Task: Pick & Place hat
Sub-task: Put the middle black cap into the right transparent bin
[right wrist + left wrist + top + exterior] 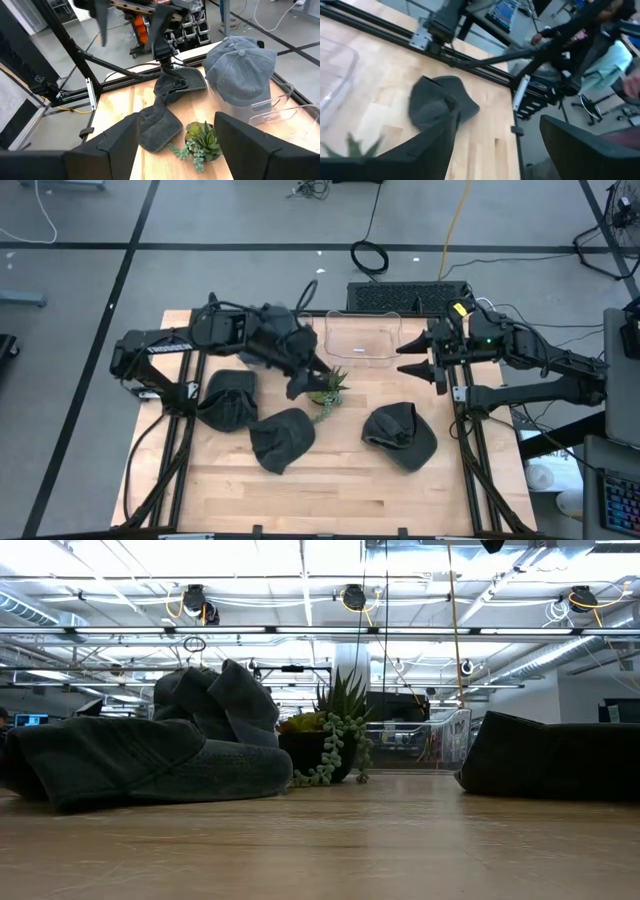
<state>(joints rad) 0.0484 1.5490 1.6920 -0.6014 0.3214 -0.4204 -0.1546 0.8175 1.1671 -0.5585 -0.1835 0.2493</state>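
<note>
Three dark grey hats lie crown up on the wooden table: one at the left (228, 398), one in the middle (283, 438), one at the right (398, 435) (440, 105). A paler grey hat (240, 65) (215, 700) stands higher, at my left arm's wrist (272, 330), beside the clear bin (362, 320); what bears it is hidden. My left gripper (305, 380) (512, 145) is open beside the plant, pointing toward the right hat. My right gripper (408, 360) (177, 145) is open and empty at the table's right edge. My left gripper stands open and nothing lies between its fingers in the left wrist view. I cannot tell whether it or its wrist touches the paler grey hat (235, 80): the hat itself hides the place in the other views.
A small potted plant (328, 388) (200, 142) stands mid-table, right by my left gripper. The clear bin's wall (272, 112) is at the far edge. Metal rails run along the table's left and right sides (462, 430). A person sits beyond the table (615, 55).
</note>
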